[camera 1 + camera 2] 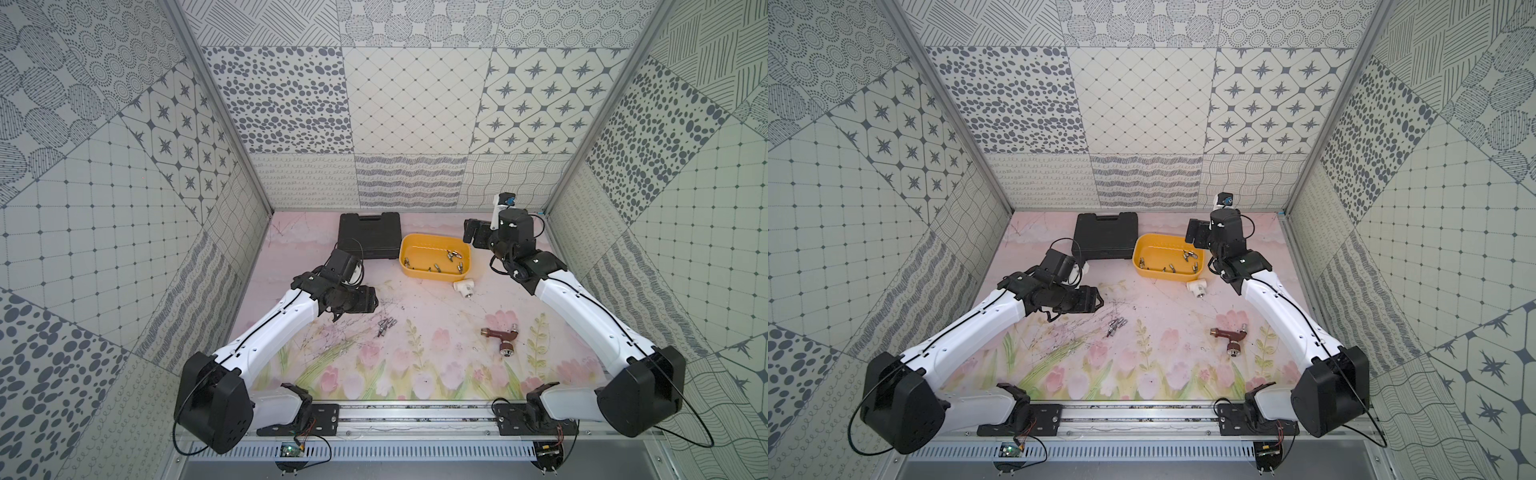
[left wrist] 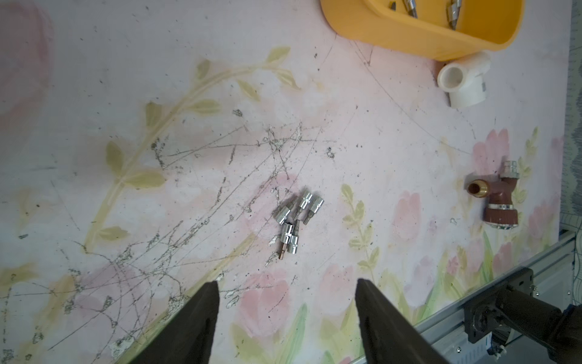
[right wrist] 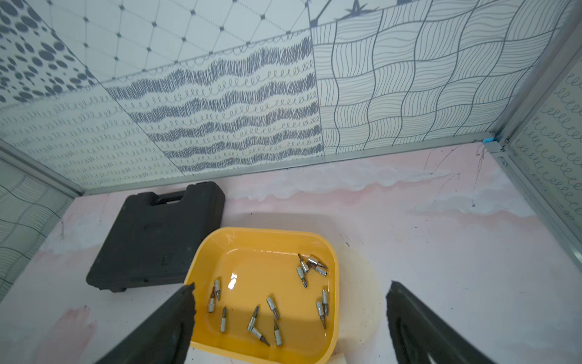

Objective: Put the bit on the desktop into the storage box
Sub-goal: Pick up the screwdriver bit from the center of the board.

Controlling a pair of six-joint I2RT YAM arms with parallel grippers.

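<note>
**Floral desktop (image 1: 436, 316): five bits (image 2: 297, 220) outside storage box (image 1: 405, 259)**

Scuffed pink surface, grey-patterned walls. Five short chrome bits lie clustered and touching mid-table, well apart from the shallow yellow storage box, which holds about thirteen more. One black case (image 1: 369, 235) sits just beside the box, one white pipe fitting (image 1: 463, 286) at its near corner, one brown tap (image 1: 500, 337) apart. Both empty: left gripper (image 2: 286, 282) near the cluster, jaws apart; right gripper (image 3: 292, 284) above the box, jaws wide.
</note>
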